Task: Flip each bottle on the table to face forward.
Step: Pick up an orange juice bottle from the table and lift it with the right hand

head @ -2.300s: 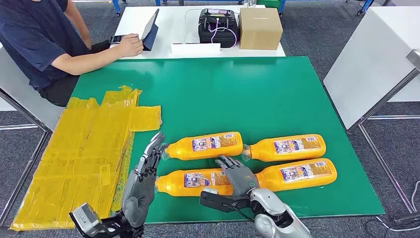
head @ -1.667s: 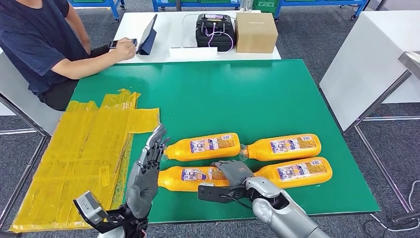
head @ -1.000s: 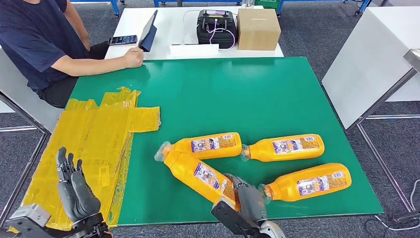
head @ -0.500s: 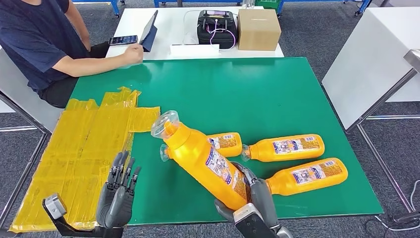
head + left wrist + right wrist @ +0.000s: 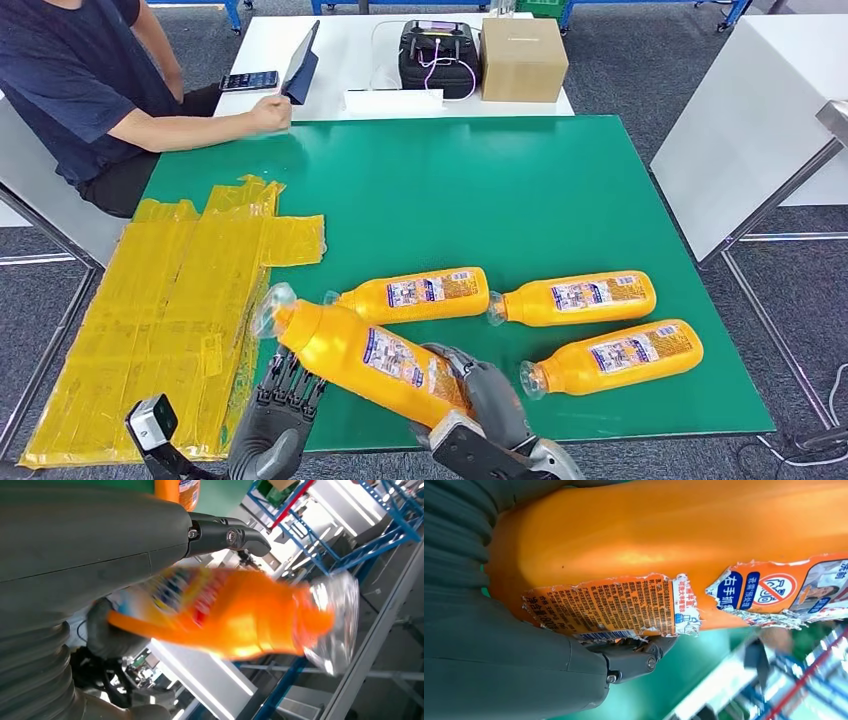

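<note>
I have the right hand [image 5: 490, 405] wrapped round the base end of one bottle [image 5: 365, 355], which is lifted clear of the green surface [image 5: 500, 190] and slants from about 4 o'clock up toward 10 o'clock, its clear cap out over the near left edge. My left hand [image 5: 272, 425] sits just under the neck end, fingers apart and holding nothing; I cannot tell whether the fingertips touch the bottle. Three other bottles [image 5: 578, 298] lie flat on the surface at roughly 1 to 3 o'clock from the held one, caps toward 9 o'clock, the nearest just beyond it and the rest near one another. The right wrist view shows a torn label against the fingers, so I judge the grip sits partly on loose paper and could slip. To do this step well I would support the neck with the left hand before rolling the bottle, turn it about its long axis slowly until the front label faces up, then lower it flat into the free space at 6 o'clock of the nearest bottle, keeping the base from knocking the bottle at 3 o'clock.
</note>
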Controlling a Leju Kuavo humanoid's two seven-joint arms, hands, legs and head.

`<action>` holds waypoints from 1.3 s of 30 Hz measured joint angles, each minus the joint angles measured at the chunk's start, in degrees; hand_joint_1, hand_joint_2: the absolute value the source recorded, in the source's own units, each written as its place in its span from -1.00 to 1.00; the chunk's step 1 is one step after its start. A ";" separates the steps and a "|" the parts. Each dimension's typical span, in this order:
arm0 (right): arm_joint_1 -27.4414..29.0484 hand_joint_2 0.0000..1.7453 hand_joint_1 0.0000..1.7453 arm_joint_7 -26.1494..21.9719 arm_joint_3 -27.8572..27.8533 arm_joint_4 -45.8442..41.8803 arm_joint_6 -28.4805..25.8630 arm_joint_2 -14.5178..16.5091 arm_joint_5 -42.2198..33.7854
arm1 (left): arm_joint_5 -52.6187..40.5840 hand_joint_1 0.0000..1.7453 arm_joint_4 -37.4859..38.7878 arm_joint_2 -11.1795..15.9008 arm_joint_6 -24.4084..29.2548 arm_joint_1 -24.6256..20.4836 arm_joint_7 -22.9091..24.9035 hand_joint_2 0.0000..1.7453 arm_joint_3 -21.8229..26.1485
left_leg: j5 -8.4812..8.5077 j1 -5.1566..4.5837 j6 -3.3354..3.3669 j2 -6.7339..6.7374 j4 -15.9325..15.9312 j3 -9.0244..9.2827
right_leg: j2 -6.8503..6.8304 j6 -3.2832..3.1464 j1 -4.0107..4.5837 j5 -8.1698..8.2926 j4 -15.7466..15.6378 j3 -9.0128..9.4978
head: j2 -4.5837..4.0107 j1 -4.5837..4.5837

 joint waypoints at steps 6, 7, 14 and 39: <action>-3.43 1.00 1.00 -0.93 3.19 5.81 5.76 1.66 3.66 | -1.48 -1.00 0.60 0.48 1.76 -0.98 -0.09 1.00 -0.19 | 0.01 0.00 0.00 0.04 0.00 0.01 | 0.01 0.00 0.01 0.01 0.01 -0.01 | 0.00 -0.01; -4.13 1.00 1.00 -1.51 3.90 7.18 6.62 2.31 4.53 | -1.97 -1.00 0.67 0.49 2.20 -1.21 -0.09 1.00 -0.06 | 0.01 0.00 -0.01 0.03 0.00 0.02 | 0.01 0.00 0.02 0.01 0.01 -0.01 | 0.00 -0.01; -7.48 1.00 1.00 -3.32 8.35 12.48 8.96 5.11 6.39 | -6.66 -1.00 0.75 0.30 5.80 -1.49 -0.07 1.00 1.03 | 0.02 0.03 -0.02 0.04 0.00 0.00 | 0.01 -0.01 0.03 0.00 0.03 -0.03 | 0.00 0.01; -9.06 1.00 1.00 -2.41 9.58 13.44 8.53 6.75 6.46 | -14.31 1.00 0.42 -2.83 8.01 -1.29 -2.20 1.00 3.39 | 0.02 0.01 -0.02 0.02 0.00 0.00 | 0.01 0.00 -0.01 0.00 0.02 -0.04 | 0.00 0.01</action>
